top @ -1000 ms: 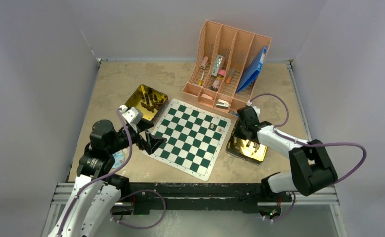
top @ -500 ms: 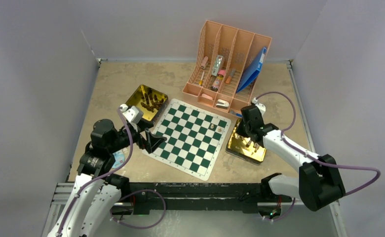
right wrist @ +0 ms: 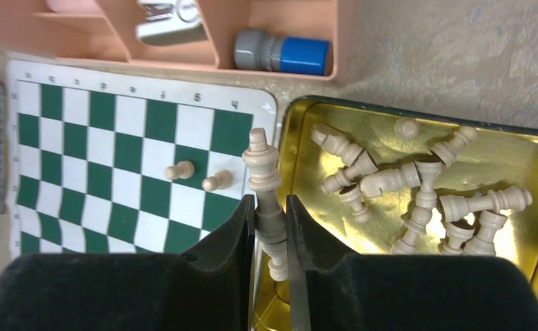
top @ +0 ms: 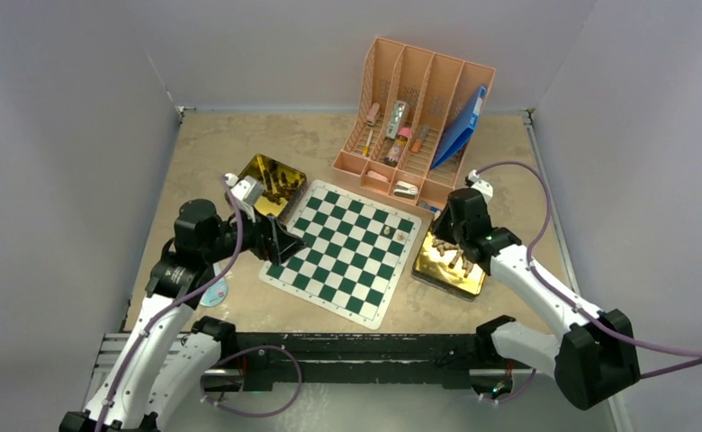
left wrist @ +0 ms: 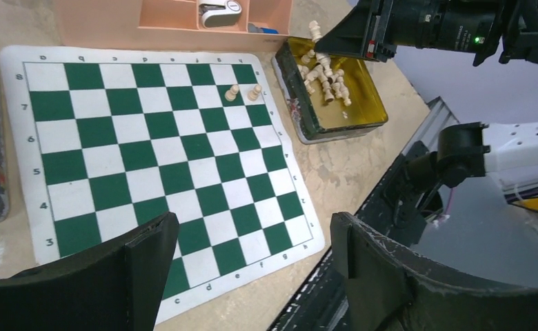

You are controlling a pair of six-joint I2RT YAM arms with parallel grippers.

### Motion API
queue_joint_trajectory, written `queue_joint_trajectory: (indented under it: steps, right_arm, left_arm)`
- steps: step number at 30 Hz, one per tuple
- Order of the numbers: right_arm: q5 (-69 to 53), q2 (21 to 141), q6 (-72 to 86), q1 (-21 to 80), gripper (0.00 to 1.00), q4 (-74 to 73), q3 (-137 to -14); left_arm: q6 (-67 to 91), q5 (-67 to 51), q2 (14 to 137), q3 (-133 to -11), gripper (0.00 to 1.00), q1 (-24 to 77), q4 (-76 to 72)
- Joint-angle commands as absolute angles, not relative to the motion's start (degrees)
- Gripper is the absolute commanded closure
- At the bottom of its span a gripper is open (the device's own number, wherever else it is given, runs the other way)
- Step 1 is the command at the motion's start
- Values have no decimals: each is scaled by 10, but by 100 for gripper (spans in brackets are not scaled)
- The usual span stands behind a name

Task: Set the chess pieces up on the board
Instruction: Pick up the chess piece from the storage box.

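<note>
The green-and-white board (top: 343, 256) lies mid-table with two pale pawns (left wrist: 233, 92) (left wrist: 254, 92) standing near its far right corner. My right gripper (right wrist: 271, 214) is shut on a tall pale chess piece (right wrist: 264, 172), held over the left rim of the right gold tin (right wrist: 390, 110). Several pale pieces (right wrist: 418, 179) lie loose in that tin. My left gripper (left wrist: 252, 248) is open and empty, hovering over the board's near left part (left wrist: 156, 152). In the top view it sits at the board's left edge (top: 284, 245). Dark pieces (top: 280, 187) fill the left gold tin (top: 259, 169).
A pink desk organiser (top: 419, 117) with a blue folder (top: 460, 126), markers and a stapler (top: 407, 189) stands behind the board. A grey-and-blue cylinder (right wrist: 283, 52) lies in its front tray. A small round pale-blue item (top: 214, 292) rests under the left arm. Walls enclose three sides.
My left gripper has stayed at the board's left edge, its jaws slightly narrower. The right arm's elbow has swung to the near right while its gripper stays over the tin.
</note>
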State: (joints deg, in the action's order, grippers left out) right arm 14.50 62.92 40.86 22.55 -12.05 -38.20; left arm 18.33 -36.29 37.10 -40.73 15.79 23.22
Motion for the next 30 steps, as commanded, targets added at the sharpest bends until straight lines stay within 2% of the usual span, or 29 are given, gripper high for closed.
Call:
queue_joint_trajectory:
  steps: [1, 5, 11, 17, 25, 30]
  right_arm:
    - [161, 601, 393, 233, 89, -123, -425]
    - [144, 584, 374, 247, 89, -122, -450]
    - [7, 542, 317, 284, 87, -40, -457]
    - [-94, 560, 290, 317, 86, 48, -446]
    - [-137, 578, 304, 384, 86, 171, -429]
    - [-200, 593, 298, 411, 86, 234, -424]
  left_arm:
    - [252, -401, 401, -457, 20, 158, 231]
    - [282, -405, 415, -474, 23, 158, 219]
    - [316, -440, 469, -516, 27, 158, 207]
    - [353, -495, 517, -523, 34, 158, 147]
    - [310, -497, 582, -585, 34, 158, 170]
    - [342, -596, 609, -578, 32, 158, 76]
